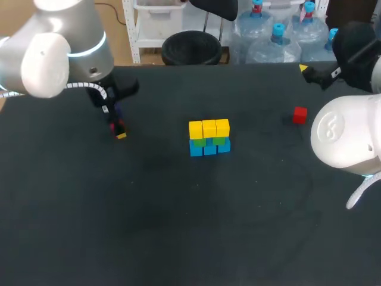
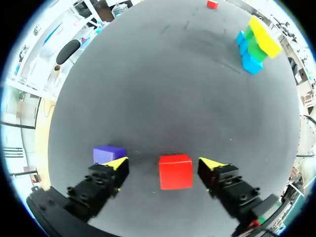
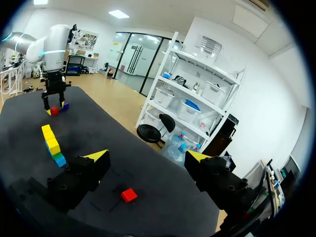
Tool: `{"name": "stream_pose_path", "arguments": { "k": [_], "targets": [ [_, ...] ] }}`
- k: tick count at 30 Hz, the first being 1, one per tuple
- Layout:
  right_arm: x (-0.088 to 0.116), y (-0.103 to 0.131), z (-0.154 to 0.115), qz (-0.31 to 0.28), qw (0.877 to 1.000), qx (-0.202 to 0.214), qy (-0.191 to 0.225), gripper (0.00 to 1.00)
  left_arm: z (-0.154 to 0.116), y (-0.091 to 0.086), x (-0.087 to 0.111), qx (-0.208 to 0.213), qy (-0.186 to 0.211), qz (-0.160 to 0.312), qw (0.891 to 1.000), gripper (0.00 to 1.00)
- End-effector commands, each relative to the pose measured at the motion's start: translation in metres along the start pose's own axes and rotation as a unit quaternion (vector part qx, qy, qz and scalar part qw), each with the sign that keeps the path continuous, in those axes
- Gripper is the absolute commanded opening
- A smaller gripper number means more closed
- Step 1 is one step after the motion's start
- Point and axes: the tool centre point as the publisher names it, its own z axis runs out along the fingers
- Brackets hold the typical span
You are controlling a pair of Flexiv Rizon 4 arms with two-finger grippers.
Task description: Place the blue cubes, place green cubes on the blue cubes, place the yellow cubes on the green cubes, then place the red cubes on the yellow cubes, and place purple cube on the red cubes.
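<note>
1. The stack (image 1: 209, 137) shows blue cubes (image 1: 209, 149) lowest, green cubes (image 1: 219, 141) above them and yellow cubes (image 1: 209, 128) on top, so the red layer looks due next.
2. Well apart from the stack, the left gripper (image 2: 165, 165) stands spread around a red cube (image 2: 175, 171), touching neither side, seemingly lined up to grasp it.
3. The purple cube (image 2: 108, 153) lies just beside it, needed last.
4. Beyond the stack's other side, the right gripper (image 3: 147, 157) hangs spread and empty over a second red cube (image 3: 129, 194).

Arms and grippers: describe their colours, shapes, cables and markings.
The left arm is silver-grey with rounded joints, a glowing cyan ring and a coiled white cable. The right arm is a rounded white shell with an embossed mark and a plain white cable. The left gripper and the right gripper have blocky black fingers with bolt heads and bright yellow wedge tips.
</note>
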Motion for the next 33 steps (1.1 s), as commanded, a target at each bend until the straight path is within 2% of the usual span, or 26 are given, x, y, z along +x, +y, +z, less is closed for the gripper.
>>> {"name": "stream_pose_path", "arguments": {
  "k": [1,4,10,13,25,29,33],
  "targets": [
    [0.0,-0.001,0.0,0.0,1.0,-0.001,-0.001,1.0,0.001,0.005,-0.002,0.002,0.004,-0.003,1.0,0.4],
    [0.0,-0.001,0.0,0.0,1.0,-0.001,-0.001,1.0,0.001,0.005,-0.002,-0.001,0.004,-0.006,1.0,0.0],
    [0.0,-0.001,0.0,0.0,1.0,-0.001,-0.001,1.0,-0.004,0.002,-0.003,-0.005,0.004,-0.003,1.0,0.0],
    [0.0,-0.001,0.0,0.0,1.0,-0.001,-0.001,1.0,-0.018,-0.005,-0.013,-0.009,-0.004,0.014,1.0,0.0],
    [0.0,-0.001,0.0,0.0,1.0,-0.001,-0.001,1.0,-0.097,-0.064,-0.077,-0.006,-0.052,0.093,0.994,0.0],
    [0.0,-0.001,0.0,0.0,1.0,-0.001,-0.001,1.0,-0.113,-0.078,-0.094,-0.006,-0.066,0.114,0.991,0.0],
    [0.0,-0.001,0.0,0.0,1.0,-0.001,-0.001,1.0,-0.114,-0.089,-0.107,-0.003,-0.062,0.129,0.99,0.0]
  ]
}}
